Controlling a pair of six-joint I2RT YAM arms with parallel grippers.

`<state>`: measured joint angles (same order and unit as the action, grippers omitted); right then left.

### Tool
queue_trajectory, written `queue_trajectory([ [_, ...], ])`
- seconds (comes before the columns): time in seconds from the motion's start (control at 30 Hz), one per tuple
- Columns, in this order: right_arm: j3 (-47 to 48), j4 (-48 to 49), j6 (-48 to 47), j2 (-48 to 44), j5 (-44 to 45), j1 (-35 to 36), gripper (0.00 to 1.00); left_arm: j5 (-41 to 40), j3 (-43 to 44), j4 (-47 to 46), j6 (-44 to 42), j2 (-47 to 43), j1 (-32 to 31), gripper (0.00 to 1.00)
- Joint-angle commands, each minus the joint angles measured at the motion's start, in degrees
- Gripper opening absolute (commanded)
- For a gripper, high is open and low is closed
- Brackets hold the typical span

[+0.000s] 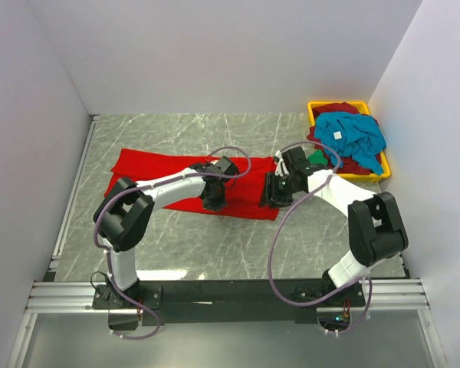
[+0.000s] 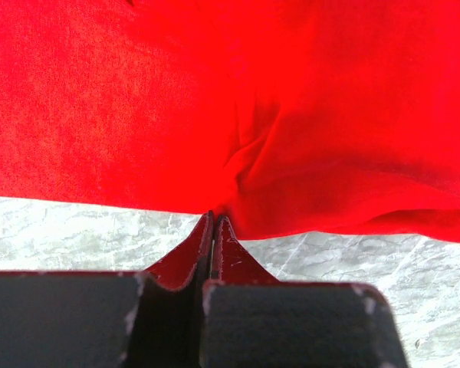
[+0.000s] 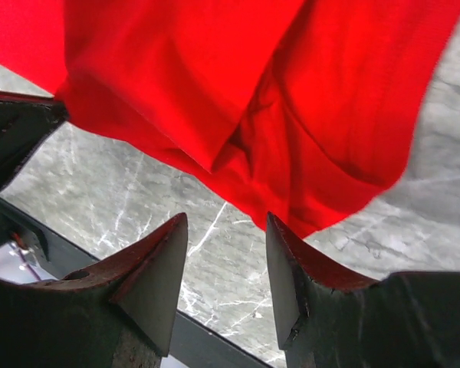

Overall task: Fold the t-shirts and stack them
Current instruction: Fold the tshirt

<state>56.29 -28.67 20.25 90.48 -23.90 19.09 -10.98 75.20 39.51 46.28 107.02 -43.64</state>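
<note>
Red cloth fills roughly the upper half of both wrist views. The big red t-shirt (image 1: 149, 167) is spread out flat on the grey marble tabletop (image 1: 215, 257), with its long side running left to right in the overhead view.

The left claw (image 1: 213, 201) sits at the near edge of the red t-shirt, about halfway along it. From the left wrist camera the claw (image 2: 213, 221) is clenched tight, with no gap between the jaws, and the hem of the red t-shirt (image 2: 215, 100) is pinched right at the tips. You can see the fabric puckering into little creases where it's grabbed.

The right claw (image 1: 270, 192) is over at the right-hand end of the red t-shirt. In its own wrist view the claw (image 3: 226, 224) is released, jaws apart, and only marble shows in the gap. The red t-shirt (image 3: 215, 77) is just beyond the fingertips (image 3: 165, 253), with a doubled-over flap of cloth and a rumpled corner, but I can't see it touching either one.

Well off to the right of the red t-shirt and a bit farther back is a yellow bin (image 1: 316, 105) against the wall. A teal-blue shirt (image 1: 356, 138) is heaped on top in there, its white tag (image 1: 338, 135) facing up. A maroon shirt (image 1: 337, 108) pokes out behind it, and a bit of a green shirt (image 1: 316, 157) shows at the corner of the bin nearest the red t-shirt.
</note>
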Motion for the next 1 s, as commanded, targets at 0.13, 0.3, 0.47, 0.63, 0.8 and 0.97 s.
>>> queue_trajectory([
  [0.13, 4.26, 2.47, -1.44, 4.44, 0.87, 1.74, 0.52, -1.41, 0.3, -0.13, 1.0, -2.78, 0.22, 0.0],
  [0.3, 5.93, 2.3, -1.53, 7.43, 2.53, 2.44, 0.51, -1.41, 0.04, -0.22, 1.09, -2.96, 0.22, 0.0],
  [0.47, 6.2, 2.21, -1.62, 9.1, 2.81, 3.14, 0.48, -1.41, -0.4, -0.57, 1.27, -3.4, 0.48, 0.0],
  [0.63, 6.64, 1.86, -1.71, 9.81, 2.98, 3.67, 0.4, -1.06, -1.02, -1.01, 1.18, -3.75, 0.66, 0.01],
  [0.8, 6.81, 2.12, -1.88, 10.07, 2.72, 4.2, 0.37, -0.88, -1.11, -1.19, 1.27, -3.84, 0.83, 0.0],
  [0.97, 7.43, 2.03, -2.06, 11.12, 2.46, 4.55, 0.27, -0.88, -1.2, -1.27, 1.35, -3.93, 0.92, 0.0],
])
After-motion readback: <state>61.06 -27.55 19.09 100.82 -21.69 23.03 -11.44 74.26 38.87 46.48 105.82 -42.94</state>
